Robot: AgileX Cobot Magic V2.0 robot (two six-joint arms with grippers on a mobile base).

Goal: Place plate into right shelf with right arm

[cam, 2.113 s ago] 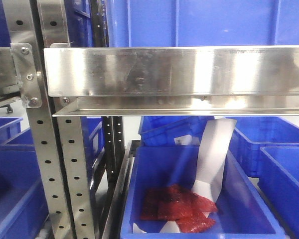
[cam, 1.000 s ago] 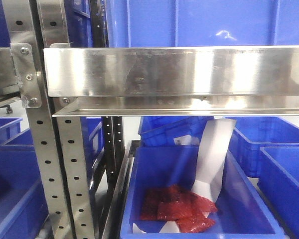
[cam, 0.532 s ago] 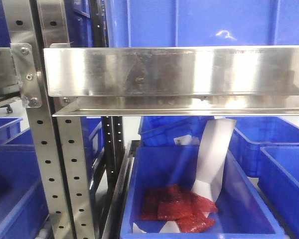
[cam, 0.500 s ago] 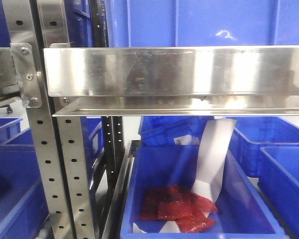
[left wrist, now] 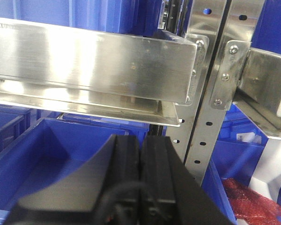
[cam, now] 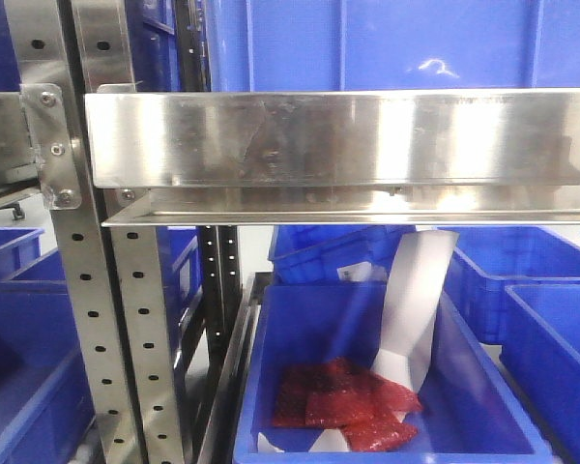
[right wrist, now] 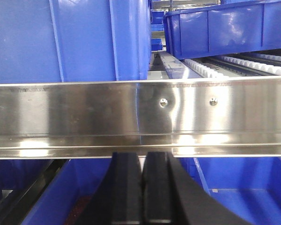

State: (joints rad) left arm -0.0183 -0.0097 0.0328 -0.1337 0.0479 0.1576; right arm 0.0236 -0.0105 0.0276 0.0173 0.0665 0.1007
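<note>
The plate is not in any view. The right shelf (cam: pixel 338 140) is a brushed steel board with a tall shiny front lip, bolted to perforated uprights (cam: pixel 77 290). It fills the right wrist view (right wrist: pixel 131 110) and shows at the right edge of the left wrist view (left wrist: pixel 267 86). My right gripper (right wrist: pixel 144 154) is shut and empty, just below and in front of the shelf's lip. My left gripper (left wrist: pixel 141 139) is shut and empty, below another steel shelf (left wrist: pixel 84 65) and above a blue bin (left wrist: pixel 47 159).
A blue bin (cam: pixel 300 338) with red packets (cam: pixel 343 406) and a white paper strip (cam: pixel 411 309) stands under the right shelf. Large blue bins (cam: pixel 387 43) sit on the shelf. More blue bins (cam: pixel 551 329) stand to either side, and a roller track (right wrist: pixel 243 65) runs at the back right.
A small white glint has appeared on the blue bin above the shelf since the oldest frame. Nothing else has visibly moved.
</note>
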